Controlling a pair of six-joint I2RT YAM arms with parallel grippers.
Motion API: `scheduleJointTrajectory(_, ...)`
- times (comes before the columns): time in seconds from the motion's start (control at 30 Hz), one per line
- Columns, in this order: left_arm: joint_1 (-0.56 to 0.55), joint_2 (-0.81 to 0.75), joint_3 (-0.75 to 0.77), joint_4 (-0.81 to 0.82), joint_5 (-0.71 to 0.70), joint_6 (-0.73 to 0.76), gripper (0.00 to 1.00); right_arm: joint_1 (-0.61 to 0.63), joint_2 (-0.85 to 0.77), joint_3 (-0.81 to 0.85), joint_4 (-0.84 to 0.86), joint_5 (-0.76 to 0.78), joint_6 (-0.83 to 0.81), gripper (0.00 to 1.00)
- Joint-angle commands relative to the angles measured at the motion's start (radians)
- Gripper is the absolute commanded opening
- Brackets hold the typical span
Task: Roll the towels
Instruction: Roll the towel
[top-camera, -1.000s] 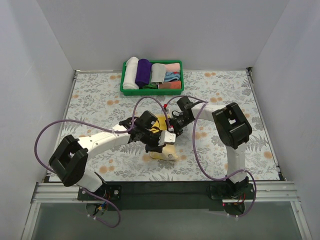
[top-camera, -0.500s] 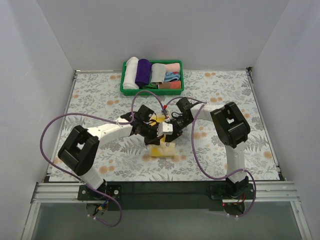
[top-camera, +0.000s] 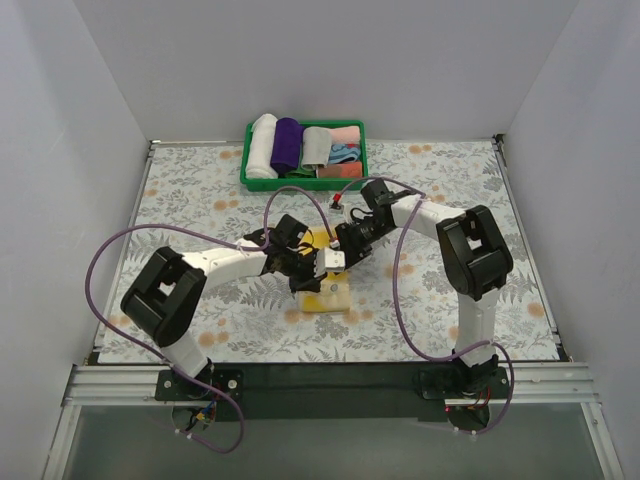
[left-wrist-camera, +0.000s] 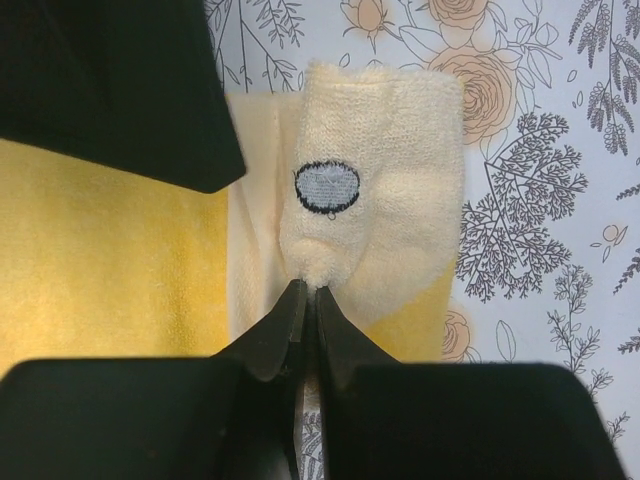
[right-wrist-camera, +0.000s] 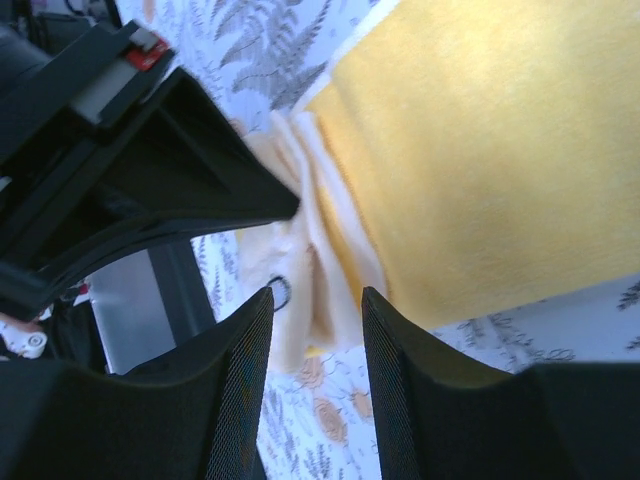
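Note:
The pale yellow towel (top-camera: 327, 296) lies partly folded at the table's middle. In the left wrist view its pale folded flap (left-wrist-camera: 385, 200) bears a printed oval mark, with the brighter yellow side to the left. My left gripper (left-wrist-camera: 308, 287) is shut on the flap's near edge; it also shows in the top view (top-camera: 303, 270). My right gripper (right-wrist-camera: 315, 300) is open just above the towel's folded edge (right-wrist-camera: 310, 250), touching nothing, and sits beside the left one (top-camera: 337, 256). The light grey towel (top-camera: 316, 146) stands rolled in the basket.
A green basket (top-camera: 258, 184) at the back holds a white roll (top-camera: 262, 146), a purple roll (top-camera: 287, 143) and pink and blue folded cloths (top-camera: 345, 140). Both arms and their purple cables crowd the table's middle. White walls enclose the floral tabletop.
My left gripper has moved away from me with the towel's edge, folding the towel over. My right arm has raised its wrist a little.

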Motion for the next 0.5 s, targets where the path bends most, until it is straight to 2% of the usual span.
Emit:
scheduleJointTrajectory(0.0, 0.005, 0.002, -0.013, 0.031, 0.001, 0.018, 0.0, 0.005, -0.076, -0.03, -0.04, -0.08, -0.005, 0.41)
scheduleJointTrajectory(0.23, 0.016, 0.025, -0.01, 0.037, 0.003, 0.026, 0.0, 0.016, -0.079, -0.075, -0.052, -0.201, 0.018, 0.38)
scheduleJointTrajectory(0.47, 0.022, 0.022, -0.01, 0.04, 0.006, 0.012, 0.0, 0.045, -0.007, -0.104, -0.049, -0.173, 0.005, 0.35)
